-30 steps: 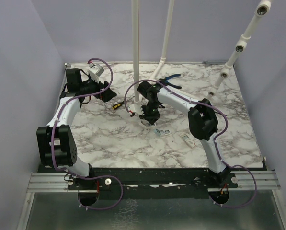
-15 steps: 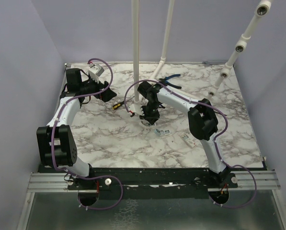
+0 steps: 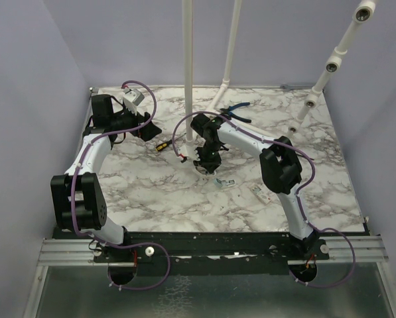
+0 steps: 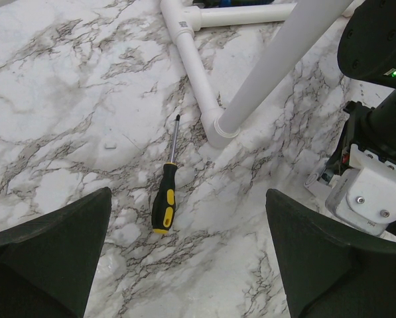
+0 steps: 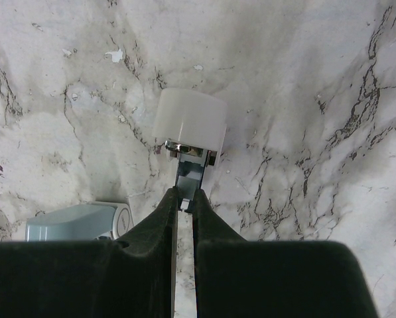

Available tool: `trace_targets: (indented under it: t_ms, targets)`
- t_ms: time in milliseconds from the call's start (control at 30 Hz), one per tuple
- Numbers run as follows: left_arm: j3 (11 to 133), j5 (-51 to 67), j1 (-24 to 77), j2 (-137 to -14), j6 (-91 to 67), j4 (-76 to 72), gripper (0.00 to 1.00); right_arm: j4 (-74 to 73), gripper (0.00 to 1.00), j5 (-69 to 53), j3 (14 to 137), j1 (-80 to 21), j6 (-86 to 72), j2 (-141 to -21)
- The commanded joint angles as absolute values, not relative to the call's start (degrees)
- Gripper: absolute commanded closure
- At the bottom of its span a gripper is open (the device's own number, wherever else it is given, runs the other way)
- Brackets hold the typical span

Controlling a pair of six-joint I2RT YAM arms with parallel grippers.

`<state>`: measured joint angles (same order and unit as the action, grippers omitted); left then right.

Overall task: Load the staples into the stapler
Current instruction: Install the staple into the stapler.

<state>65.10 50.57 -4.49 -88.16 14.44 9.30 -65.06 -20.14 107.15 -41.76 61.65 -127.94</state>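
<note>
A marble-patterned table (image 3: 151, 192) is shown from above, with a white pipe stand (image 4: 204, 99) rising from its far middle. All places below are given from the foot of that stand.

Just on the near side of the foot, slightly to the right, the right gripper (image 5: 186, 199) is pointed down at the table. Its fingers are drawn almost together, and a thin silvery metal strip (image 5: 188, 175) is pinched between the tips. The strip's far end is met by a whitish block (image 5: 190, 119) edged with bright metal. A pale blue-green block is seen just beside the gripper's left finger and partly hidden by it. Whether the whitish block belongs to the stapler cannot be told.

To the left of the foot, a yellow-handled screwdriver (image 4: 164, 202) is laid flat. Farther left, the left gripper (image 3: 143, 126) is held above the table with its jaws spread wide and nothing between them.

Two small pale items (image 3: 225, 182) are seen on the near right of the foot, too small to identify.

Over the last second almost nothing has been altered: the pinch is unchanged, the left arm is unmoved, and at most a slight shift of the right wrist can be made out. A slow, fine alignment step is therefore judged to be under way, with loading not yet finished.
</note>
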Motion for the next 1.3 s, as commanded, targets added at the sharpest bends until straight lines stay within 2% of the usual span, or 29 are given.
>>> trace_targets:
  t_ms: [0, 333, 633, 1000, 1267]
  targets:
    - [64.51, 52.39, -4.86, -87.50, 15.33, 9.63, 0.01, -63.92, 0.95, -19.74, 106.51, -41.66, 62.34, -128.96]
    - [64.51, 52.43, -4.87, -87.36, 15.33, 9.67, 0.01, -63.63, 0.96, -19.49, 106.27, -41.70, 60.30, -128.90]
    - [64.56, 52.44, -4.84, -87.28, 15.30, 9.67, 0.01, -64.25, 0.92, -19.57, 106.72, -41.66, 57.23, -129.14]
    - [64.43, 52.36, -4.88, -86.92, 15.35, 9.61, 0.01, -63.86, 0.78, -19.46, 106.31, -41.66, 55.33, -128.90]
    - [64.42, 51.84, -4.91, -86.83, 16.35, 9.62, 0.01, -63.37, 0.73, -19.44, 106.09, -41.66, 54.67, -128.09]
